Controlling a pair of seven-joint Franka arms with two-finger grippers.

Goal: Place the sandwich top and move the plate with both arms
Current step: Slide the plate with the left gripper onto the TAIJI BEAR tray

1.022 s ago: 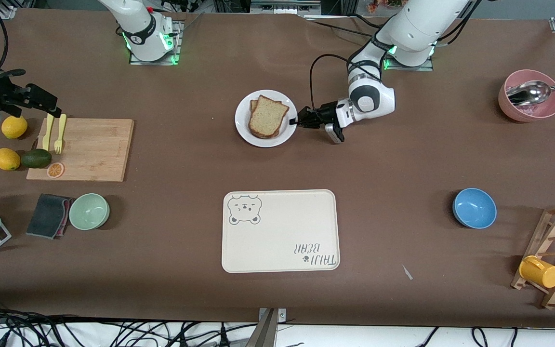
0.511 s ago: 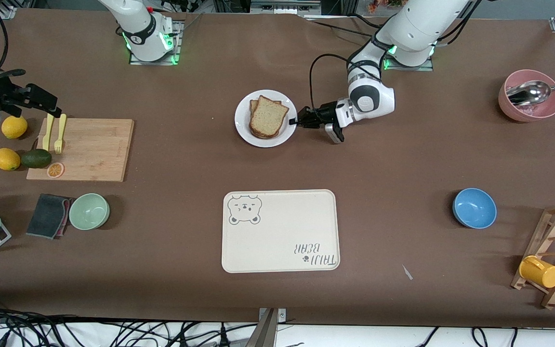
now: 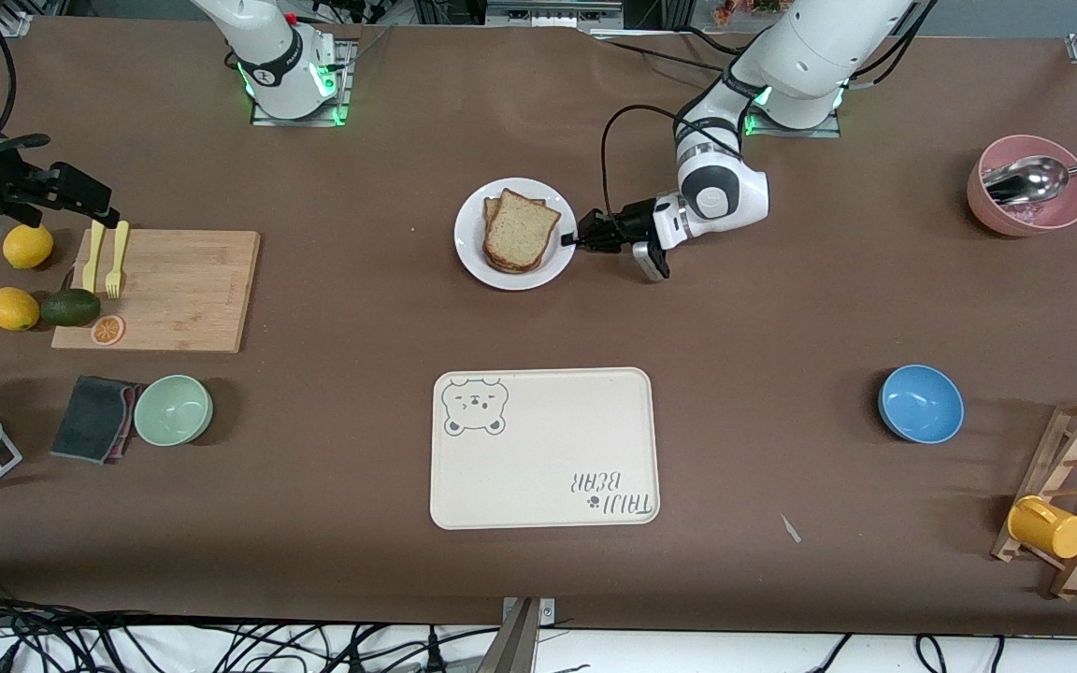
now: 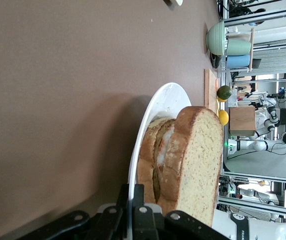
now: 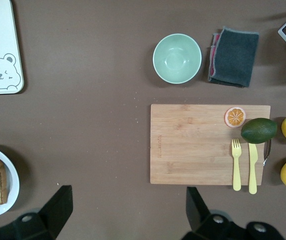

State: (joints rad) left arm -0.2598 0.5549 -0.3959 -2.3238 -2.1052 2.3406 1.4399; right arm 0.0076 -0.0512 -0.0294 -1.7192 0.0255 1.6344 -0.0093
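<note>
The white plate [image 3: 475, 254] sits mid-table, farther from the front camera than the tray. On it lies a stacked sandwich, with the sandwich top [image 3: 522, 230] as the uppermost speckled slice. My left gripper [image 3: 579, 240] is at the plate's edge toward the left arm's end, shut on the rim. In the left wrist view the rim of the plate [image 4: 157, 107] runs between the fingers of the left gripper [image 4: 134, 192], with the sandwich top [image 4: 200, 155] just past them. My right gripper [image 3: 99, 207] hangs open over the table beside the cutting board; nothing is between the fingers of the right gripper [image 5: 128, 210].
A cream bear tray [image 3: 544, 449] lies nearer the front camera than the plate. Toward the right arm's end are a cutting board [image 3: 160, 290] with yellow cutlery, lemons, an avocado, a green bowl [image 3: 173, 409] and a dark cloth. A blue bowl [image 3: 920, 403], pink bowl [image 3: 1029, 192] and cup rack stand toward the left arm's end.
The plate with the sandwich has shifted slightly toward the front camera, the left gripper staying shut on its rim. The right arm has not moved.
</note>
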